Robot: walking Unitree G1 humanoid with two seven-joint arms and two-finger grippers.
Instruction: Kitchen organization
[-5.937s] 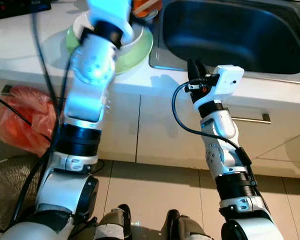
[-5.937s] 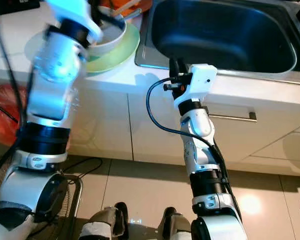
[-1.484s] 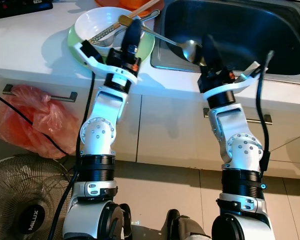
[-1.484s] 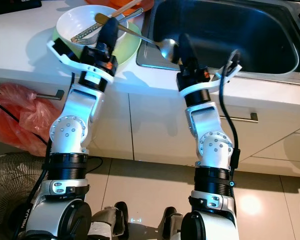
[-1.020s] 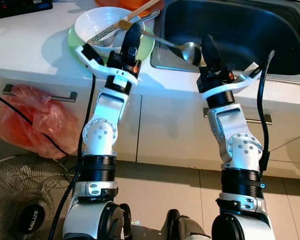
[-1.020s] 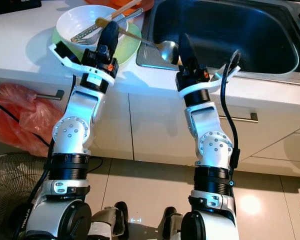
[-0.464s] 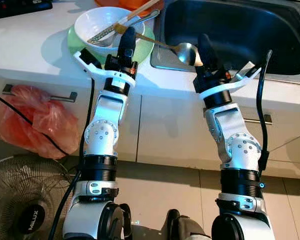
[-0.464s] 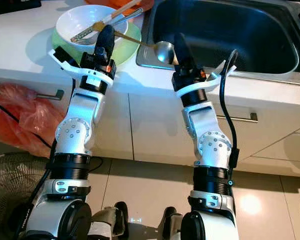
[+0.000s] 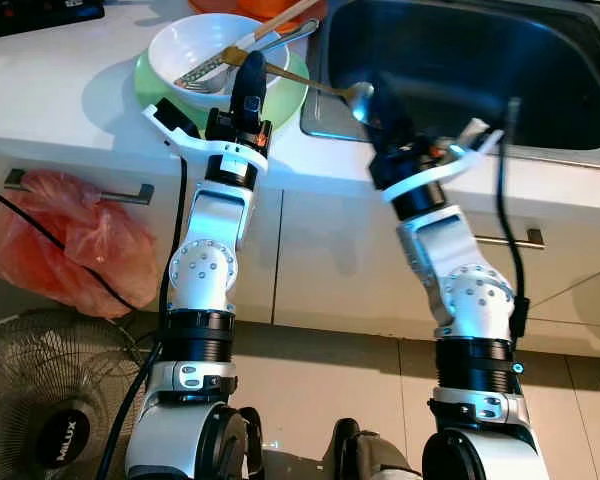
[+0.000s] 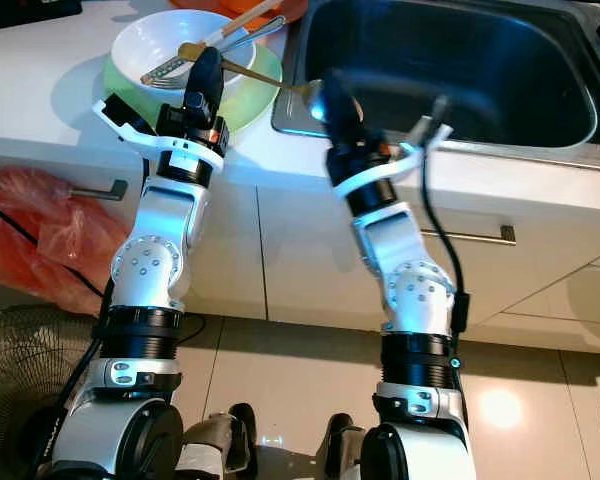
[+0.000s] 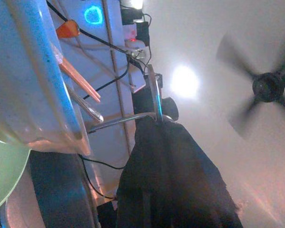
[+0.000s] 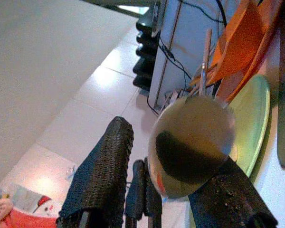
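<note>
- Your left end effector [image 9: 246, 82] is pinched shut on the gold spoon [image 9: 315, 88] handle.
- Your right end effector [image 12: 152, 178] is open around its bowl, at 3 o'clock of the white bowl [image 9: 195, 45] on the bench [image 9: 50, 95].

On the counter [image 9: 70, 90], a bowl [image 9: 190, 45] sits on a plate [image 9: 280, 95], with a fork [image 9: 205, 75] lying in the bowl. The sink [image 9: 460, 60] lies to the right of the plate. A spoon [image 9: 320, 88] spans from above the plate to the sink's left edge. Below the counter are cabinet doors [image 9: 320, 260]; a bag [image 9: 65, 245] hangs at the left, with a fan [image 9: 45, 400] on the floor beneath it.
</note>
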